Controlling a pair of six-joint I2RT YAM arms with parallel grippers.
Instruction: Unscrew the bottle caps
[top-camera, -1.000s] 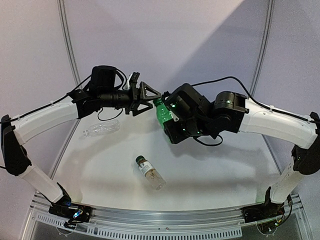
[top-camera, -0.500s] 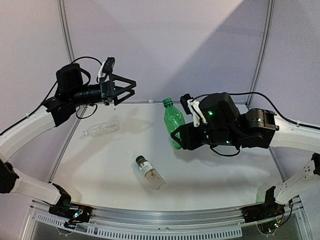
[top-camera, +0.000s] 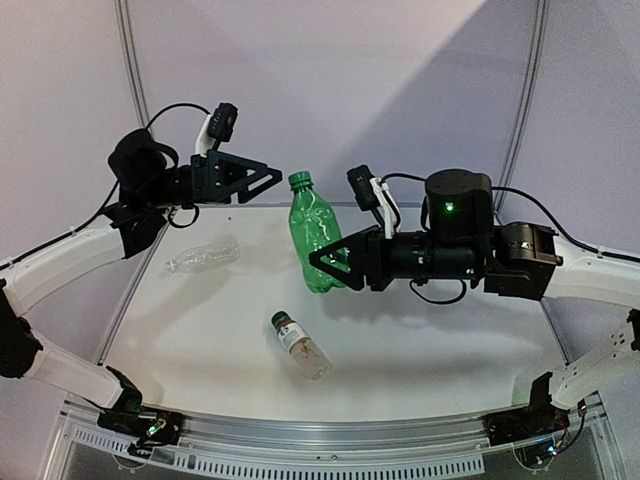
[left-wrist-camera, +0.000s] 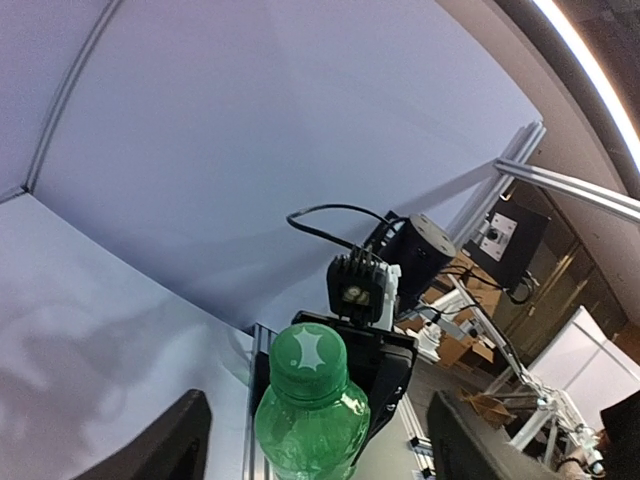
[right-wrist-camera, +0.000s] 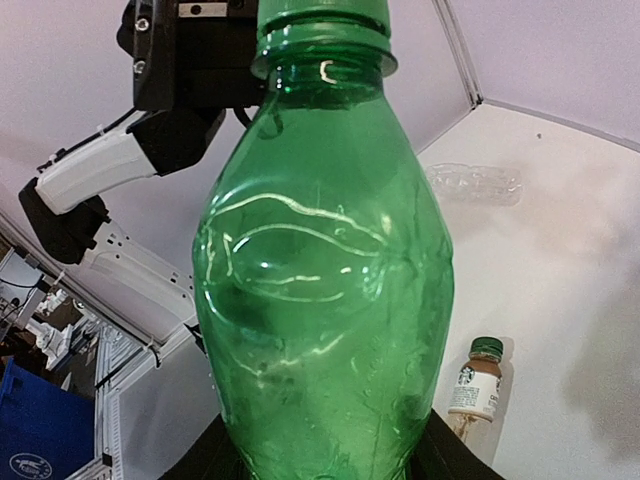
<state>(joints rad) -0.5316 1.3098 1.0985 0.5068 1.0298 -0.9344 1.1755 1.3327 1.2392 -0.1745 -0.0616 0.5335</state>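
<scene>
My right gripper (top-camera: 330, 265) is shut on the lower body of the green bottle (top-camera: 314, 248) and holds it upright above the table. Its green cap (top-camera: 300, 181) is on. My left gripper (top-camera: 262, 183) is open and empty, just left of the cap and apart from it. In the left wrist view the cap (left-wrist-camera: 309, 350) sits between the spread fingers (left-wrist-camera: 165, 450). The green bottle (right-wrist-camera: 325, 270) fills the right wrist view. The clear ribbed bottle (top-camera: 203, 257) lies at the back left. The labelled bottle (top-camera: 302, 347) with a dark green cap (top-camera: 281, 320) lies in the middle.
The table's curved metal front rail (top-camera: 330, 432) runs along the near edge. Grey walls with upright metal posts (top-camera: 135, 90) close the back. The labelled bottle (right-wrist-camera: 475, 385) and the ribbed bottle (right-wrist-camera: 472, 183) show on the table behind the green bottle.
My right gripper has carried the green bottle left and stood it upright. My left gripper pulled away from the cap to the left, then came back a little toward it, still open.
</scene>
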